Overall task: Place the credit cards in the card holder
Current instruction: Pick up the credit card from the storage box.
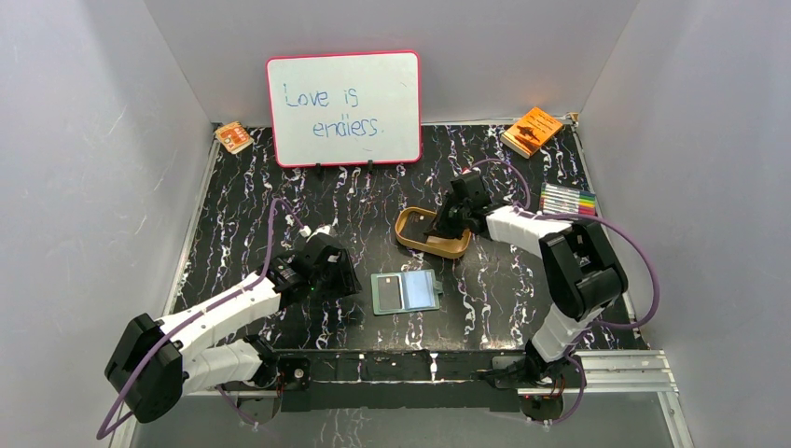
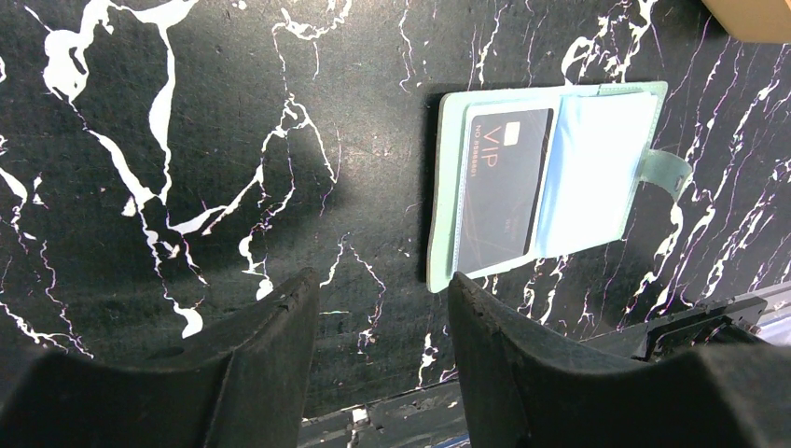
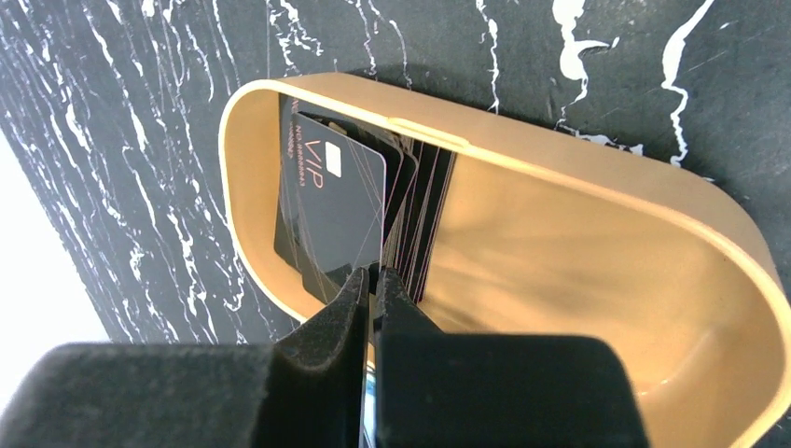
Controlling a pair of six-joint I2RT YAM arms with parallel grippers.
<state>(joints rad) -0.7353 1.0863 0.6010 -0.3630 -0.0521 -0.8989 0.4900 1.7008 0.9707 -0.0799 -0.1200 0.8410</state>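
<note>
1. The right gripper (image 3: 373,280) reaches into the tan tray (image 3: 578,163), with its jaws drawn together on the lower edge of the front card (image 3: 336,201). The other credit cards (image 3: 424,210) stand packed just behind it. The pinch is narrow and sits at one edge, so the card could pivot or slip out on the lift.
2. From the wrist view I cannot be sure that only one card sits between the jaws. A neighbouring card may be caught too, or drag up and drop.
3. The tray looks light and unfixed, so a pull against its wall might slide or tip it.
4. The card holder (image 2: 602,159) lies open and flat near the front edge, close in front of the tray, with one dark card (image 2: 504,187) in its left sleeve. Nothing pins it down. The left gripper (image 2: 382,289) hovers beside it, jaws apart and empty, so pushing a card into a sleeve could shove the holder along.
5. The table (image 2: 140,140) is black with white marbling, so a dropped dark card would be hard to find. Plain grey walls (image 1: 84,140) enclose it. A whiteboard (image 1: 343,107) stands at the back, with an orange booklet (image 1: 532,131) and markers (image 1: 567,199) at the right rear.
</note>
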